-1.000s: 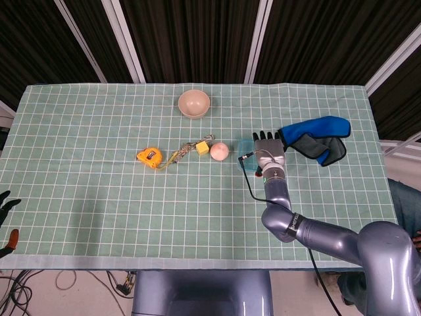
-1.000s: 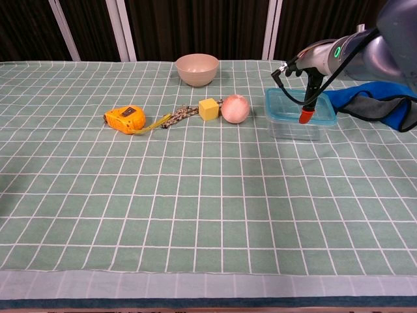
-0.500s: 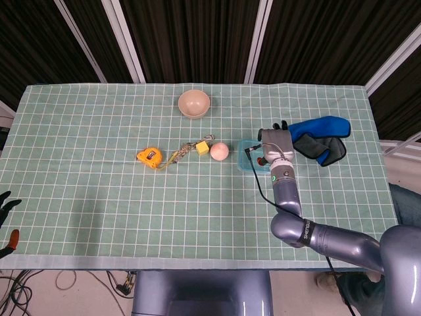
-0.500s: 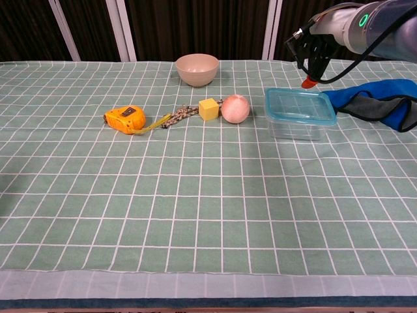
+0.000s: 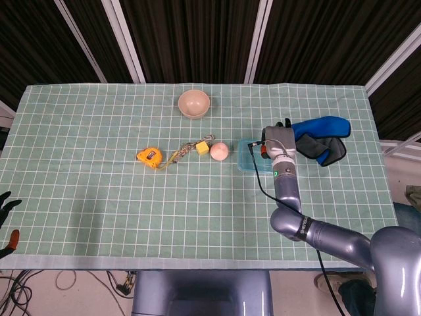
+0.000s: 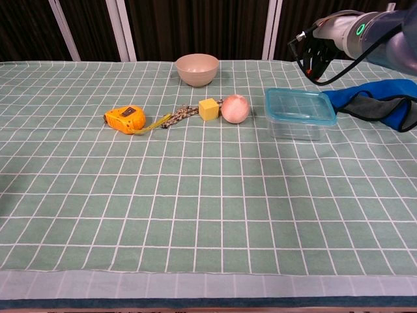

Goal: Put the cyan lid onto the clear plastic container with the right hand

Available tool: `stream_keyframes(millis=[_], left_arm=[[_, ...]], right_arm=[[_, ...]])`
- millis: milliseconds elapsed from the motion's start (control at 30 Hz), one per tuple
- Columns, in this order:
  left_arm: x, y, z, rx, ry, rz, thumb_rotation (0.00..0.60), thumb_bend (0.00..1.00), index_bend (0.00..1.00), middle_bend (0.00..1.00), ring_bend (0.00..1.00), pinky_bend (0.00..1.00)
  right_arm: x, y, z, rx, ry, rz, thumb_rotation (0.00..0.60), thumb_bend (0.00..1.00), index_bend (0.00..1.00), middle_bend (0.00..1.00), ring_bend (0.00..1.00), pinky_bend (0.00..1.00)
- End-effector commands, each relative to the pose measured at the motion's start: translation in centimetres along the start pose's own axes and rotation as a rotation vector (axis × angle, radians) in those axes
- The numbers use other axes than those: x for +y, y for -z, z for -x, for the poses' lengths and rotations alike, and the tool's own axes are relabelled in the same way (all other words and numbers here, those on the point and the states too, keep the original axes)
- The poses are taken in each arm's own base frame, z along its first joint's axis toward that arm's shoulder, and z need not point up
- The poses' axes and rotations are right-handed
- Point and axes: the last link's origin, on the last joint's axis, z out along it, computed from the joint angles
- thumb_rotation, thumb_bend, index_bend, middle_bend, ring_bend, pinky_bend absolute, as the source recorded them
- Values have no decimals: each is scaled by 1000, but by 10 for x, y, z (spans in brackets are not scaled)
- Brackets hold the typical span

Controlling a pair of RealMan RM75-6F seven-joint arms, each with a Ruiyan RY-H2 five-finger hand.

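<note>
Starting nearest the camera, the left hand (image 5: 6,203) shows only as dark fingertips at the left edge of the head view, off the green checked tablecloth (image 6: 195,215); its finger state cannot be determined. In the middle of the table, left to right, lie an orange tape measure (image 6: 125,119), a short rope (image 6: 177,116), a yellow cube (image 6: 208,109) and a pink ball (image 6: 235,108). Right of the ball stands the clear plastic container (image 6: 294,127) with the cyan lid (image 6: 300,105) lying flat across its rim, which suggests the placement is complete. A blue cloth (image 6: 374,103) lies just right of it. Farther back, the right hand (image 6: 318,47) is raised clear of the lid and holds nothing; how far its fingers are spread cannot be determined. A beige bowl (image 6: 197,68) sits at the far edge.
</note>
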Motion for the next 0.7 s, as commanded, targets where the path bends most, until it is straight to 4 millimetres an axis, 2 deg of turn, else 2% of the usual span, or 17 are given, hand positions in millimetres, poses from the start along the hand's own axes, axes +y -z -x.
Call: stream_keyframes(millis=[33,300,700], left_arm=[[0,0,0,0,0,0,600,516,160,0,0,0],[0,0,0,0,0,1,600,516,161,0,0,0],[0,0,0,-7,7,0,600,517,162,0,0,0]], right_arm=[[1,0,1,-4,-9,-2,600,497,567,466,204,0],[7,4,1,6,-25,-13,600,497,628,468,210,0],[31,31,10,-3,35,-23,600,497,692,459,210,0]])
